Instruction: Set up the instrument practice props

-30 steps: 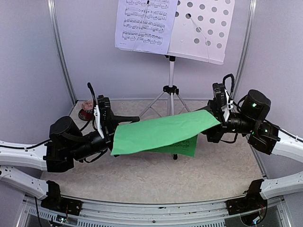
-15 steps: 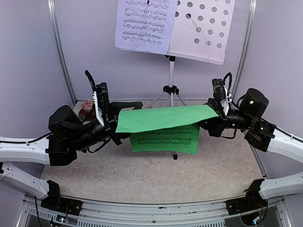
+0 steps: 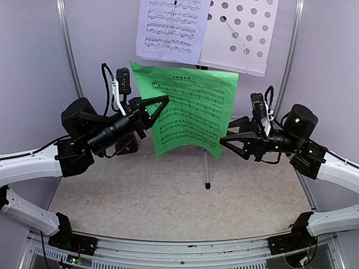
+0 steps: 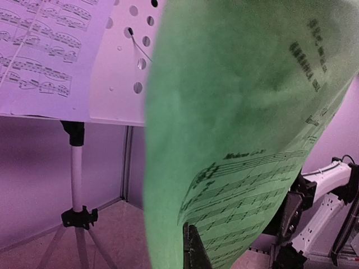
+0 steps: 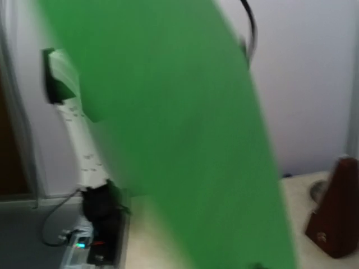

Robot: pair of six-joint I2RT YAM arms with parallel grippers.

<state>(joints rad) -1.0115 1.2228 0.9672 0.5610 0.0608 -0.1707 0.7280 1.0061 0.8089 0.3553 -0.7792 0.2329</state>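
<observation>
Now your left gripper [image 3: 159, 112] pinches the left edge of the green sheet [image 3: 193, 112], with its fingers pressed together on the paper. It holds the sheet up on end, and the printed notes face the arm bases. The sheet hangs between your two grippers. Your right gripper [image 3: 227, 137] has its fingers spread apart, just beside the sheet's lower right edge. I cannot tell if it touches the paper. Behind both grippers stands the music stand [image 3: 206, 168]. Its grey desk [image 3: 244, 39] with holes is up above them. The lavender sheet [image 3: 171, 28] rests on that desk, high above your left gripper. The brown metronome [image 5: 335, 207] sits low down, below your left gripper.
</observation>
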